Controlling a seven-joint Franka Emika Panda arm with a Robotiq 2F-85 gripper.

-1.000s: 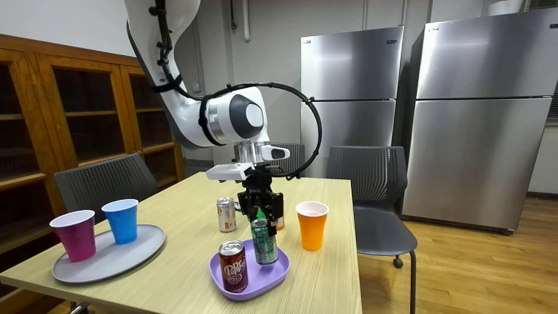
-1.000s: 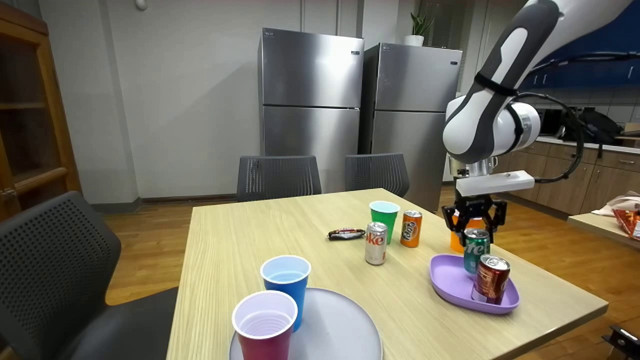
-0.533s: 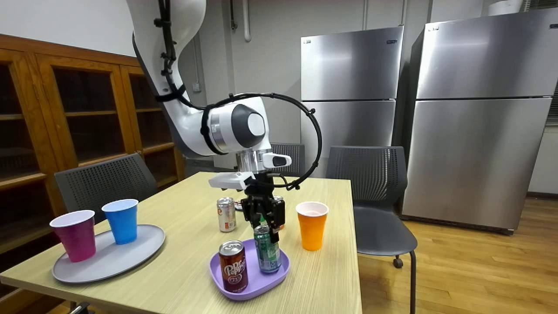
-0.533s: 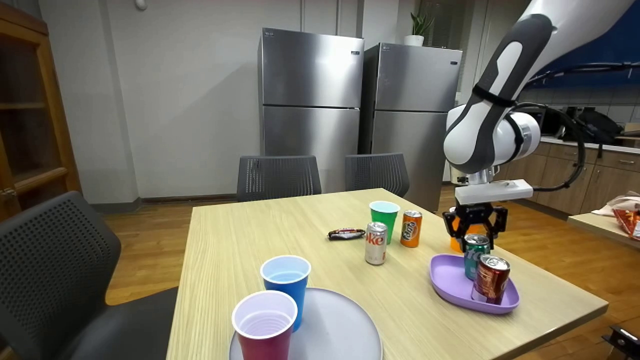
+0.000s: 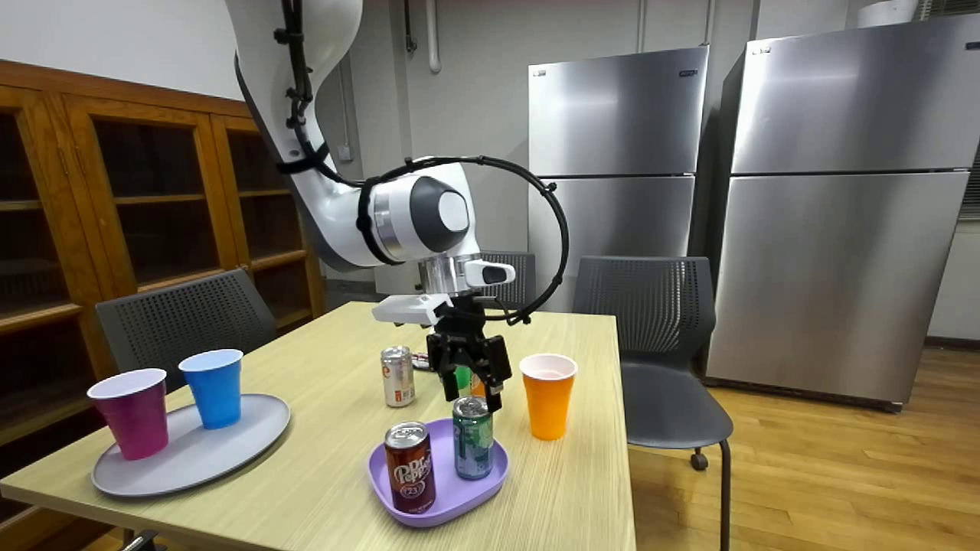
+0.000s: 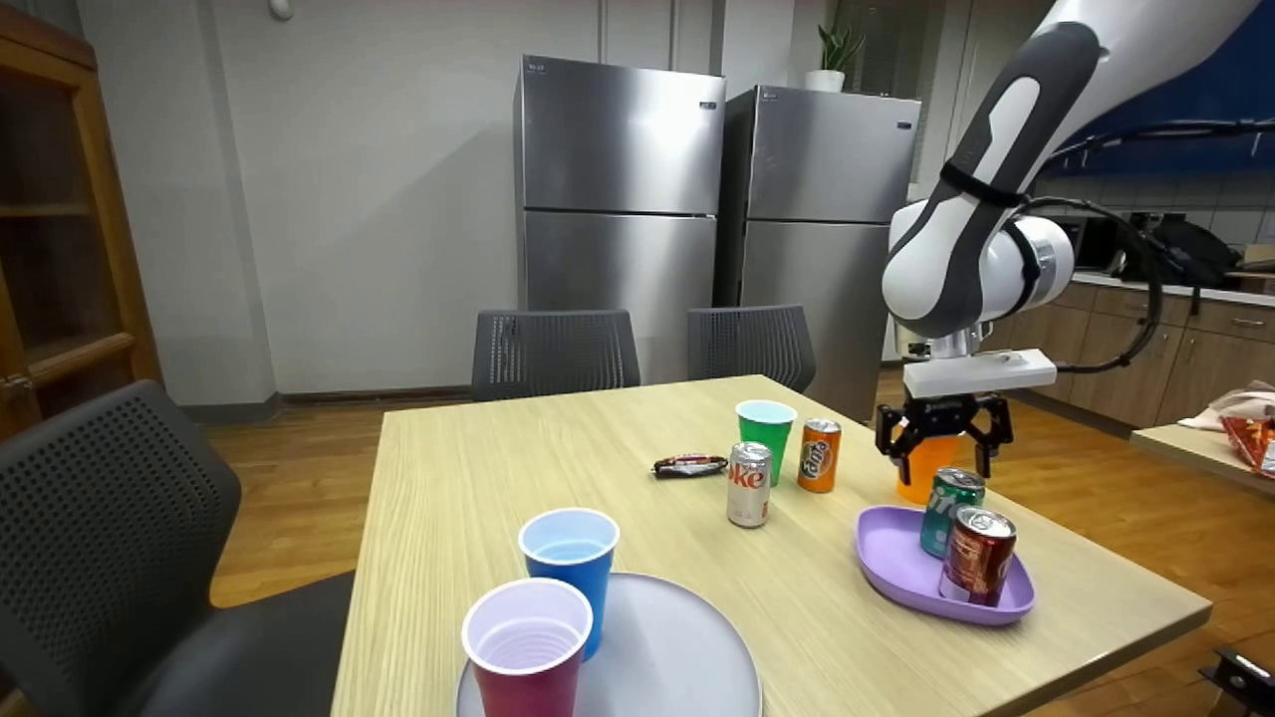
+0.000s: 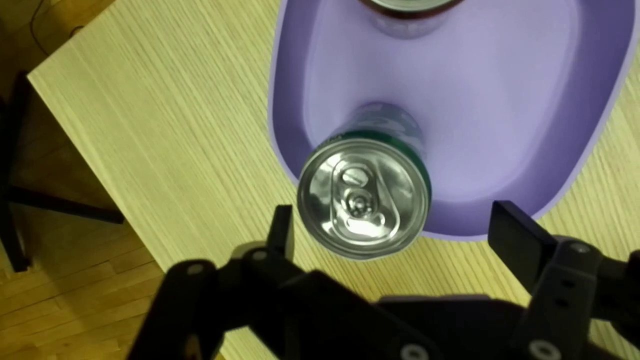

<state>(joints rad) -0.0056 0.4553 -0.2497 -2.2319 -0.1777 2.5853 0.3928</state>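
A green soda can [image 5: 473, 440] stands on the purple tray [image 5: 459, 499], beside a dark red Dr Pepper can [image 5: 410, 478]. Just above and behind the green can, my gripper [image 5: 473, 399] is open with nothing held. In the wrist view the round silver top of the green can [image 7: 363, 199] lies close to the left finger [image 7: 281, 227], with a narrow gap. The right finger [image 7: 522, 242] is well away from it, over the tray's rim. In an exterior view the Dr Pepper can [image 6: 978, 558] partly hides the green can [image 6: 946, 503].
An orange cup [image 5: 548, 402] stands just beyond the tray, close to the gripper. Farther off are a silver Coke can [image 6: 748, 486], an orange Fanta can [image 6: 819, 456], a green cup [image 6: 765, 438] and a wrapped bar [image 6: 689, 465]. A grey plate [image 5: 230, 451] bears blue and maroon cups.
One second ago the gripper held the green can, tilted, over the tray. Both came down, the jaws opened, and the can now stands by itself while the gripper has risen slightly off it.
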